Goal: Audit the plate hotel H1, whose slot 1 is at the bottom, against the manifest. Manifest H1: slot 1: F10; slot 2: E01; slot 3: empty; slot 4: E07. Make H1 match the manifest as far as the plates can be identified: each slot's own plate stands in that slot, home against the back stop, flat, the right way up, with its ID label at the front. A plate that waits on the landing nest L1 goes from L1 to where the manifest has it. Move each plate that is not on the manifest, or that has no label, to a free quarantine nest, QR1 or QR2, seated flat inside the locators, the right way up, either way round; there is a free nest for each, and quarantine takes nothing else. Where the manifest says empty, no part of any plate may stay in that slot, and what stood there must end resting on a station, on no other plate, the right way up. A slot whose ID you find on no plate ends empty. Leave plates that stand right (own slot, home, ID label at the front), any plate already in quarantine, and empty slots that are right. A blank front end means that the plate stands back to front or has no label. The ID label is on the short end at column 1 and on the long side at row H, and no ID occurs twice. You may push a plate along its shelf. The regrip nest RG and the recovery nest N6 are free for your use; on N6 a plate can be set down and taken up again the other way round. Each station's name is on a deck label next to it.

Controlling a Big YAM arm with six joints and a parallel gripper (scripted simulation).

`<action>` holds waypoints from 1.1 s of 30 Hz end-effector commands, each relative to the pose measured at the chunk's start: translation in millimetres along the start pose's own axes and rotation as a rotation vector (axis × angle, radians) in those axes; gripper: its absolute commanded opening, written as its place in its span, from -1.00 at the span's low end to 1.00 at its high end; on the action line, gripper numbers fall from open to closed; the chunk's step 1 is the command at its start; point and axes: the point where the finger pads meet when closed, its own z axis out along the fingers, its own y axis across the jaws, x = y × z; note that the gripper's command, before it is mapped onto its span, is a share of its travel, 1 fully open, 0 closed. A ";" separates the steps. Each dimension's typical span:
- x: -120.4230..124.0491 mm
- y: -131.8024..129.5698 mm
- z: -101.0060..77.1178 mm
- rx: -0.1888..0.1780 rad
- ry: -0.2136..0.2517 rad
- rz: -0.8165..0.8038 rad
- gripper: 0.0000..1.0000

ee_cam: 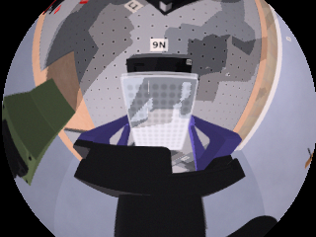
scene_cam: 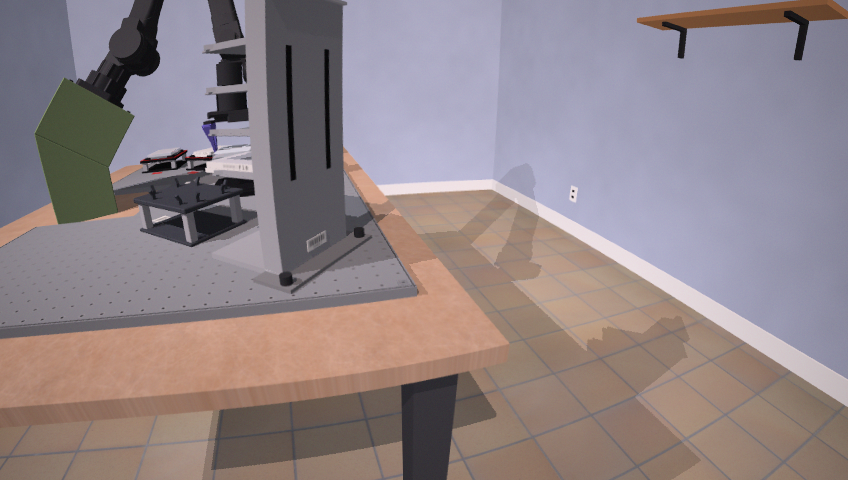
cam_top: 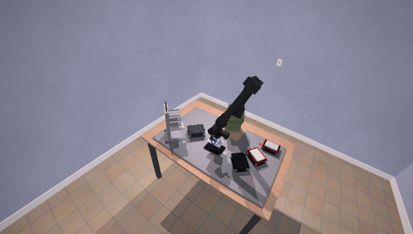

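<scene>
My gripper (ee_cam: 159,118) with purple fingers is shut on a clear well plate (ee_cam: 160,111), gripped across its sides and held level. It hangs just above the flat black recovery nest N6 (cam_top: 214,149), whose far edge (ee_cam: 160,63) and deck label (ee_cam: 158,43) show beyond the plate in the wrist view. In the top view the gripper (cam_top: 214,141) is low over that nest. The plate hotel H1 (cam_top: 174,124) stands at the deck's left end. From behind (scene_cam: 297,136), a white plate (scene_cam: 233,164) lies on its bottom shelf. The shelves above look bare, though they are partly hidden.
Two red-edged quarantine nests each hold a white plate (cam_top: 256,155) (cam_top: 271,146). An empty raised black nest (cam_top: 239,161) lies beside them. A raised black nest on legs (cam_top: 196,130) stands between the hotel and N6. The green arm base (cam_top: 235,118) is at the back.
</scene>
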 end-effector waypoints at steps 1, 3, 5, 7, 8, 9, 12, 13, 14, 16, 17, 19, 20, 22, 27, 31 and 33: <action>0.5 -6.5 -2.6 0.016 0.002 -0.002 0.72; 0.5 -6.5 -2.6 0.016 0.002 -0.002 0.72; 0.5 -6.5 -2.6 0.016 0.002 -0.002 0.72; 0.5 -6.4 -2.6 0.016 0.002 -0.002 0.72; 0.5 -6.4 -2.6 0.016 0.002 -0.002 0.72; 0.5 -6.3 -2.6 0.016 0.002 -0.002 0.72; 0.5 -6.2 -2.6 0.016 0.002 -0.002 0.72; 0.5 -6.2 -2.6 0.016 0.002 -0.002 0.72; 0.5 -6.2 -2.6 0.016 0.002 -0.002 0.72; 0.5 -6.1 -2.6 0.016 0.002 -0.002 0.72; 0.4 -6.1 -2.6 0.016 0.002 -0.002 0.72; 0.4 -6.0 -2.6 0.016 0.002 -0.002 0.72; 0.4 -6.0 -2.6 0.016 0.002 -0.002 0.72; -0.5 -0.2 0.3 0.011 0.002 0.008 0.72; -2.6 0.1 6.7 0.002 -0.003 0.001 0.72; -1.7 1.9 9.3 0.001 -0.002 0.004 0.72; -2.8 2.7 11.0 -0.001 -0.004 0.003 0.72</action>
